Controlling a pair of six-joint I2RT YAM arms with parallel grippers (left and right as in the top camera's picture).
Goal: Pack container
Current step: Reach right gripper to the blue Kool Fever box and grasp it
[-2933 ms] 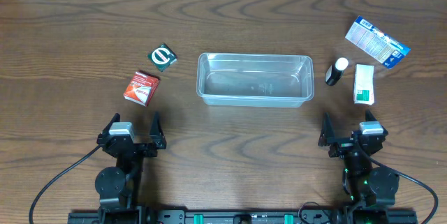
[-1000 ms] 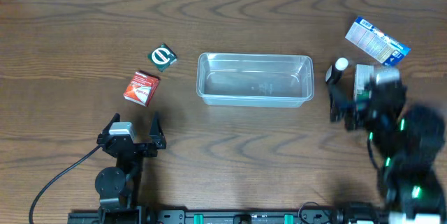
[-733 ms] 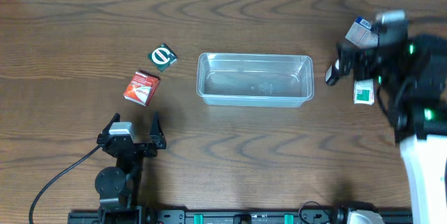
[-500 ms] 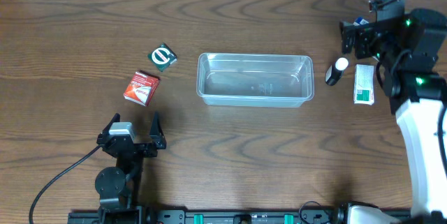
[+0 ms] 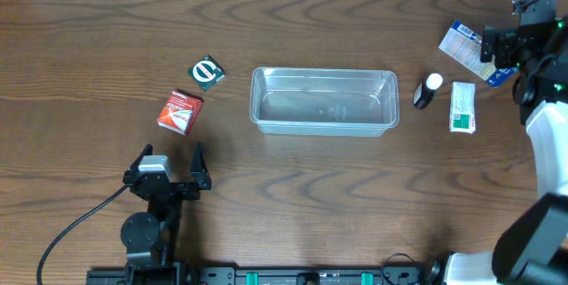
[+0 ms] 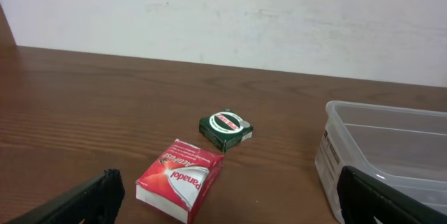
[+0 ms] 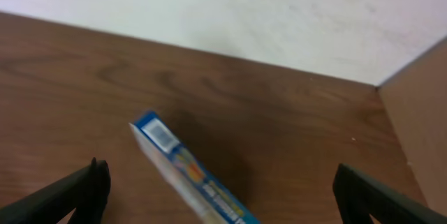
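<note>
My task thing, the clear plastic rectangular container (image 5: 323,100) with rounded corners and a rim, sits upright on the brown wooden bench (image 5: 319,205), with nothing inside that I can see. In my left wrist view its corner (image 6: 391,154) shows to the right.

My left hand (image 5: 169,168) rests low, on the near side of the container and off to its left, with its 2 fingers spread wide and nothing between them. Left of the container lie a red flat cardboard box (image 5: 180,112) printed "Panadol" (image 6: 180,188) and, just beyond it, a small dark green square box (image 5: 207,73) with a white ring on its top (image 6: 225,129). The 2 are close but apart.

My right hand (image 5: 490,47) hovers far to the right of the container, fingers spread, gripping nothing. It is over the right end of a blue and white printed flat packet (image 5: 466,50), which appears between my fingers in the right wrist view (image 7: 192,175). I cannot tell whether I touch it. Just right of the container lies a small black bottle (image 5: 427,91) with a white cap, then a white and green oblong box (image 5: 462,107).
</note>
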